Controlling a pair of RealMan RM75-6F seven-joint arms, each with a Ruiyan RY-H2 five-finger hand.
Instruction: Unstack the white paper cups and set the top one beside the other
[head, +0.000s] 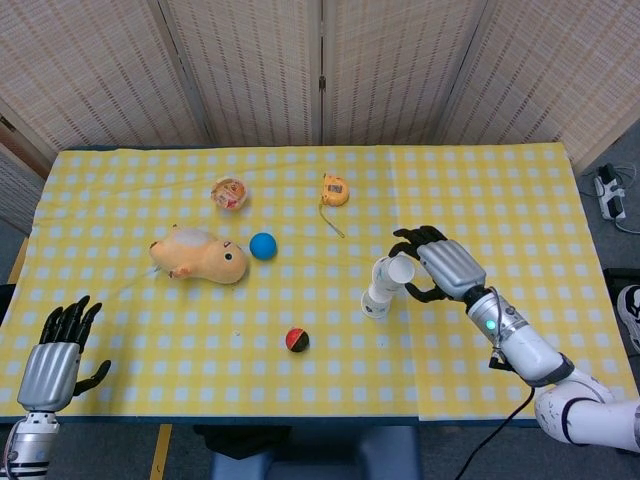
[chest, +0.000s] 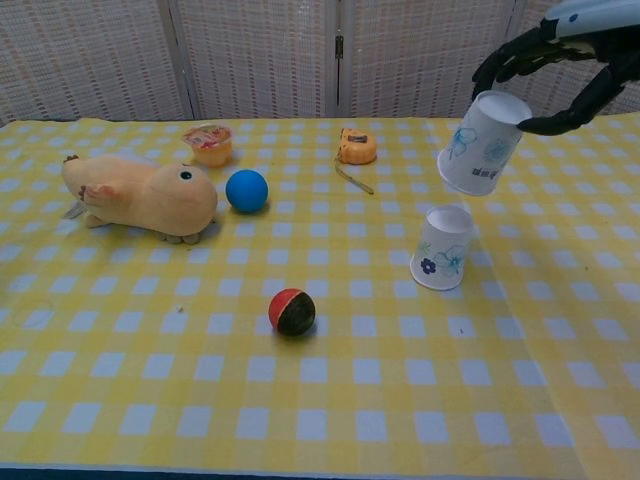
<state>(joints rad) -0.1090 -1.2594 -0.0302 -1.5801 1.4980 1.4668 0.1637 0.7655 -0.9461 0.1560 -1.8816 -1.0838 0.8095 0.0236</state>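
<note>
Two white paper cups with blue prints are apart. The top cup (chest: 483, 142) (head: 394, 273) hangs tilted in the air, and my right hand (chest: 560, 70) (head: 440, 265) grips it near its base. Below it the other cup (chest: 443, 247) (head: 377, 301) stands on the yellow checked tablecloth (chest: 400, 400). My left hand (head: 55, 350) rests open at the table's near left corner, far from both cups; the chest view does not show it.
A red and black ball (chest: 292, 311) lies left of the standing cup. Further left are a plush hamster (chest: 140, 195) and a blue ball (chest: 246, 190). A small snack cup (chest: 209, 143) and an orange tape measure (chest: 356, 146) sit toward the back.
</note>
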